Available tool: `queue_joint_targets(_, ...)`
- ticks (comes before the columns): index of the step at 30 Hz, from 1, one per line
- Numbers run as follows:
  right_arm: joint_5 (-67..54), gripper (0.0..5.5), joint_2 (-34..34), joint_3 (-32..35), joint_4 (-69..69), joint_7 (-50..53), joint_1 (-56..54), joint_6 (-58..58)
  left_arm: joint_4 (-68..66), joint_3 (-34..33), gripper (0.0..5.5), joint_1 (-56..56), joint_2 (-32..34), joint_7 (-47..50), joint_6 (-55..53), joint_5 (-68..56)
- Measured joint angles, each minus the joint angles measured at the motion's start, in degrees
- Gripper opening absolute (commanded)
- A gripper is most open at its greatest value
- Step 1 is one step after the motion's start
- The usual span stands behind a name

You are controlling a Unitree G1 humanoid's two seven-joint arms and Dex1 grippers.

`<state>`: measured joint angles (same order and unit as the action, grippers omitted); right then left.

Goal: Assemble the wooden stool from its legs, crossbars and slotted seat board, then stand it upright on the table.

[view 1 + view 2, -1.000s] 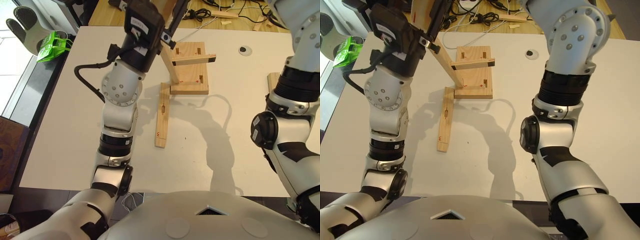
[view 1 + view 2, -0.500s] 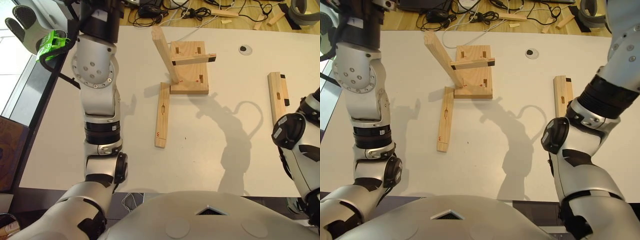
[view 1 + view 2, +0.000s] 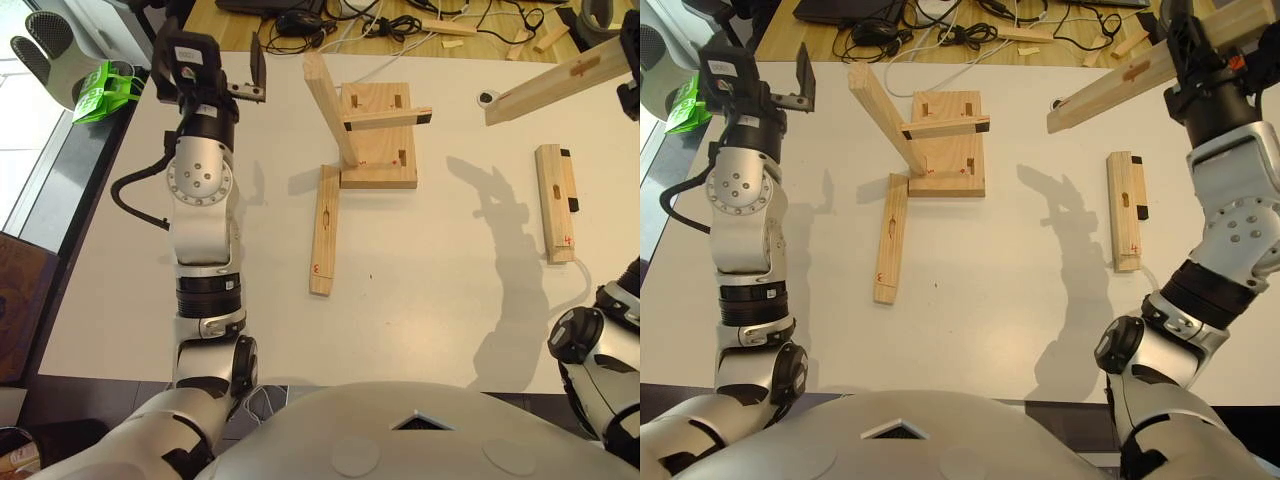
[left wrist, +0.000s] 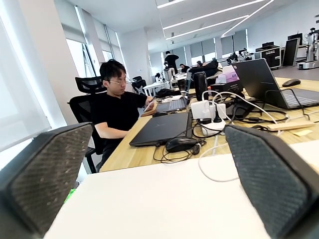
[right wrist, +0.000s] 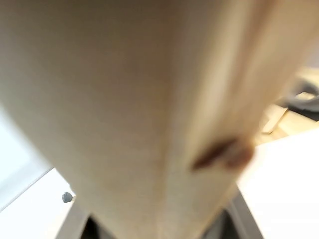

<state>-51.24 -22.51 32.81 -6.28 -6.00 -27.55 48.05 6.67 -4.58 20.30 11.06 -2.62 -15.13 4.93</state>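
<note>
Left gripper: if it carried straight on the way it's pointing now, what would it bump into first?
Nothing nearby: the left gripper points across the white table. Past its far edge, the closed black laptop on the wooden desk looks first in line, though depth is unclear.

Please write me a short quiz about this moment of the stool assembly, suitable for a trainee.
1. True or false: the left pincer is shut on a crossbar.
2. What does the right pincer hold in the air? A) a wooden leg B) a cable C) nothing
3. Count the fitted legs standing in the seat board: ___

Key: 1 false (it is open and empty); 2 A; 3 one.
</note>
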Motion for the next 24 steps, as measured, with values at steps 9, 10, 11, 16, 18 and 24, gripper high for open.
queue_joint_targets(9,-4.9,1.01,2.9,-1.6,7.6,0.3,-1.7,2.6,0.9,1.2,4.85,-0.5,-0.7,0.0,-1.5,-0.4)
queue_joint_targets(10,-4.4,1.01,3.5,-2.0,8.7,0.1,-2.4,1.4,1.0,1.3,4.85,-0.5,-0.7,-0.1,-1.5,-0.5)
queue_joint_targets(11,-3.8,1.01,4.0,-2.4,9.8,-0.1,-2.9,0.1,1.1,1.3,4.85,-0.5,-0.8,-0.1,-1.5,-0.6)
queue_joint_targets(16,0.2,1.01,7.1,-5.0,16.3,-1.4,-5.0,-6.7,1.2,1.4,4.85,0.4,-0.8,-0.3,-1.6,-1.1)
queue_joint_targets(18,1.1,1.01,7.7,-5.2,18.0,-1.9,-5.1,-8.5,1.3,1.4,4.85,0.4,-0.8,-0.3,-1.7,-1.1)
queue_joint_targets(24,3.4,1.01,8.8,-6.8,21.2,-2.7,-5.2,-10.5,1.6,1.4,4.85,0.4,-0.9,-0.2,-1.8,-1.1)
